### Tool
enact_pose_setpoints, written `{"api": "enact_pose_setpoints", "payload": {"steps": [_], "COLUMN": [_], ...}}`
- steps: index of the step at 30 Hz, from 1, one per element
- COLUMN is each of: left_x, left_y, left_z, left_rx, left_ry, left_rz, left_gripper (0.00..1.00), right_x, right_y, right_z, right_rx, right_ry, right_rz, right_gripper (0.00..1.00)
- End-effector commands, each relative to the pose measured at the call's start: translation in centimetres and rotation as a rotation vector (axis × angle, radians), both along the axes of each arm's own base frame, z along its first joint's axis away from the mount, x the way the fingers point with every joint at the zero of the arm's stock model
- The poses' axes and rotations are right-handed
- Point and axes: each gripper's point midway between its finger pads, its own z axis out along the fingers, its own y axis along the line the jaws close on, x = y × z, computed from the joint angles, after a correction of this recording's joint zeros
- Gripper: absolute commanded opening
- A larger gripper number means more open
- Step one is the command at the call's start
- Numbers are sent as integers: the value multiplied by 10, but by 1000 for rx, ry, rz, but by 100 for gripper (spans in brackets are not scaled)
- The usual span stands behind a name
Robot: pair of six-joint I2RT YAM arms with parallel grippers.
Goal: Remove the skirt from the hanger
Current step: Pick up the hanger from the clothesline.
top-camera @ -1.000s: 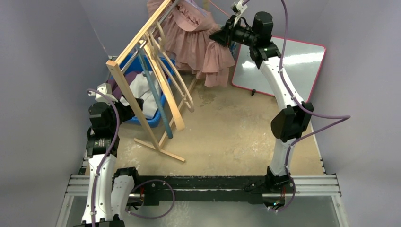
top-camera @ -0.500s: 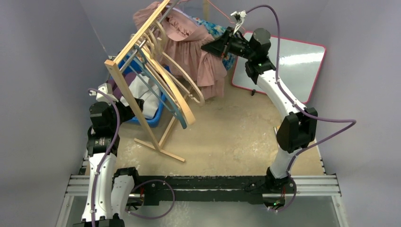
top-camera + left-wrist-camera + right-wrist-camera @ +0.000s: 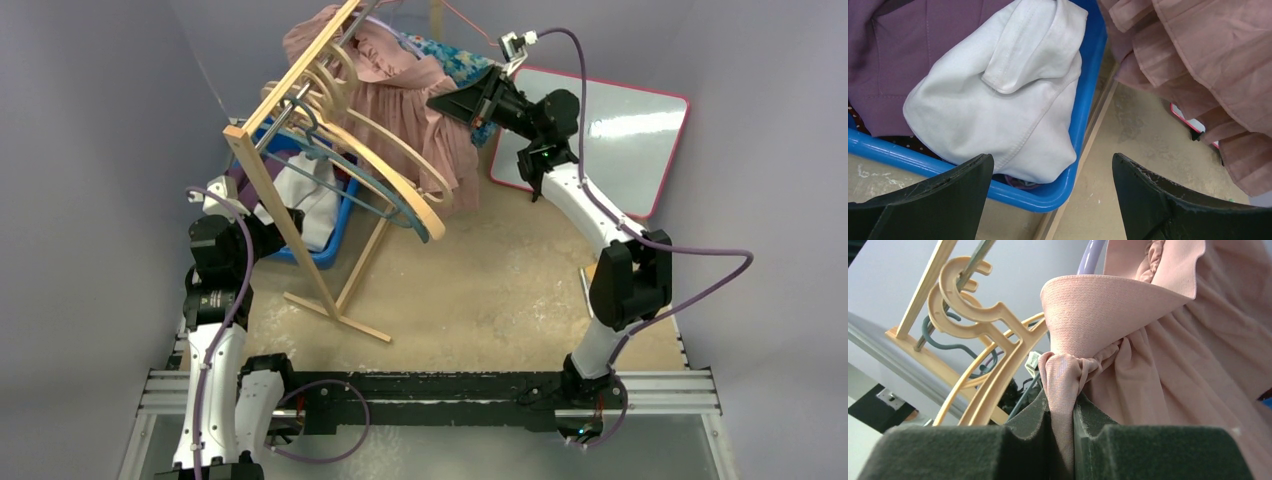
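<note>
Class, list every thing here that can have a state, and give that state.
Skirt, hanging from the rack, fold pinched.
Right hand, shut on skirt.
Left hand, open, empty.
Wooden hangers, bare, tilted on the rack.
Bin, filled with clothes.
Whiteboard, leaning against the wall.

The skirt [image 3: 1168, 350] covers most of its lilac hanger [image 3: 1091, 257].

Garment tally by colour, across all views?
Pink skirt: 1
White garment: 1
Purple garment: 1
Blue floral garment: 1
Dark dotted fabric, mostly hidden: 1
Total: 5
</note>
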Motion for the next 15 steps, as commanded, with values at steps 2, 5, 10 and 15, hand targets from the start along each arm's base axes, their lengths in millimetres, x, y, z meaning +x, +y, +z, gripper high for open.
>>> {"api": "enact_pose_setpoints", "payload": {"steps": [2,5,10,15], "left_x": [5,5,5,5], "left_y": [0,0,0,0], "left_z": [14,14,13,14], "left_rx": [9,8,8,8], "left_ry": [-62,-60,-58,-60], "left_rz": [-8,-9,-9,-7], "left_gripper": [88,88,88,88], "right_x": [-26,-21,-13,16], "right_y": [-8,-5,-4,-18], "right_z": [23,1,-14,-22], "right_rx": [44,-51,-204,-371], "right_ry": [-153,-156,-222,-285], "right_rz": [-61,-122,-208,-376], "right_gripper": [0,0,25,55]}}
